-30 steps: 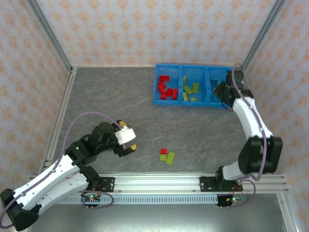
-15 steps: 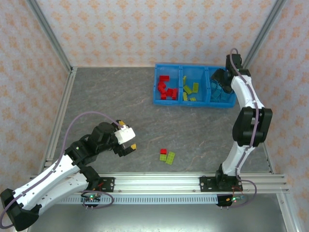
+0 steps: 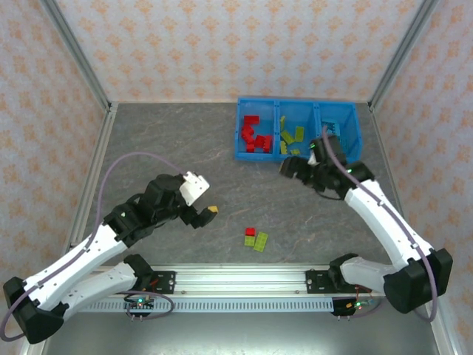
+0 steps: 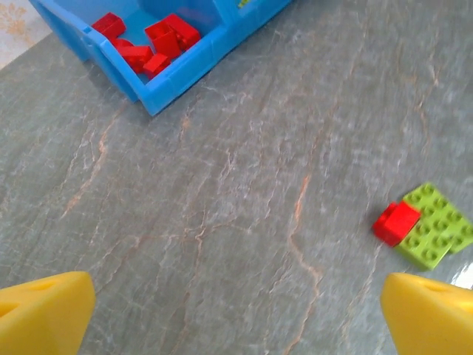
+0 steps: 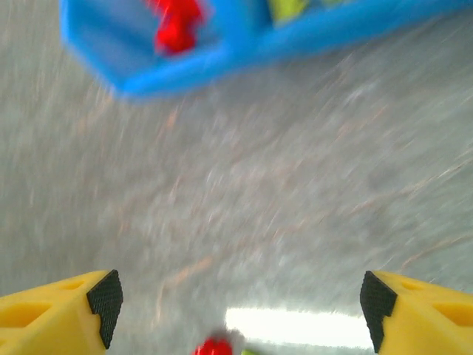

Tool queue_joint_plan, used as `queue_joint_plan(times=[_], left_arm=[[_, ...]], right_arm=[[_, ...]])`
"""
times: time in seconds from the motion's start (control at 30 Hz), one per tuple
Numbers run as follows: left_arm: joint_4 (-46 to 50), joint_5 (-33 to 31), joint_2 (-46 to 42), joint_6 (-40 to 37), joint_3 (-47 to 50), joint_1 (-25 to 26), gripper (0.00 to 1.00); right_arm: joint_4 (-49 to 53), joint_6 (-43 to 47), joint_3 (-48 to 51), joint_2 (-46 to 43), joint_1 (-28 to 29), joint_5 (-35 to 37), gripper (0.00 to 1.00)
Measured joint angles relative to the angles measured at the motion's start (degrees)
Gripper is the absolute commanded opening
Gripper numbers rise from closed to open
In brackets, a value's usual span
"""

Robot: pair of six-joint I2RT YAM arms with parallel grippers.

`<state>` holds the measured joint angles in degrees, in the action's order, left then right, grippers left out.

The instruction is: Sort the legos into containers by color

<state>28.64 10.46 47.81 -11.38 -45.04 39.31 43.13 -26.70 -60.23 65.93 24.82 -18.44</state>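
Three loose legos (image 3: 261,241), one red touching two yellow-green, lie at the lower centre of the top view, just right of the left gripper (image 3: 205,216), jaws wide apart and empty, which looks nearer than the right gripper (image 3: 288,168), jaws also apart, below the blue bin (image 3: 251,156).

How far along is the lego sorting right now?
Mostly done: red bricks lie in the left compartment of the blue bin, yellow-green bricks in its middle one. Nothing is in hand: the left gripper and right gripper are both open and empty. Left to sort: a loose red brick and two yellow-green pieces together on the table.
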Motion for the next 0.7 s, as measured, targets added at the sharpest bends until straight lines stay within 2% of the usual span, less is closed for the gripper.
queue_joint_plan(times=[0.17, 0.27, 0.4, 0.5, 0.6, 0.7], left_arm=[[-1.05, 3.56, 3.89, 4.74, -1.53, -0.02, 1.0], [-1.29, 6.21, 4.74, 5.97, -1.18, 0.04, 1.0], [-3.34, 9.07, 4.76, 8.28, 0.9, 0.79, 1.0], [-4.11, 10.03, 4.57, 9.31, 2.23, 1.55, 1.0], [-4.48, 10.12, 3.3, 9.88, 3.82, 1.6, 1.0], [-4.48, 10.12, 1.99, 9.9, 4.52, 1.6, 1.0]], right_arm=[[-0.13, -8.74, 4.26, 3.02, 17.51, 0.66, 0.86], [-1.51, -12.76, 5.2, 6.73, 23.65, 0.85, 0.87], [-4.02, -16.13, 5.79, 11.65, 27.43, 0.85, 0.85], [-6.01, -17.75, 5.79, 16.11, 29.59, 1.05, 0.8], [-7.02, -18.56, 5.77, 20.28, 31.19, 2.34, 0.79], [-7.23, -19.19, 5.55, 23.93, 32.13, 4.33, 0.7]])
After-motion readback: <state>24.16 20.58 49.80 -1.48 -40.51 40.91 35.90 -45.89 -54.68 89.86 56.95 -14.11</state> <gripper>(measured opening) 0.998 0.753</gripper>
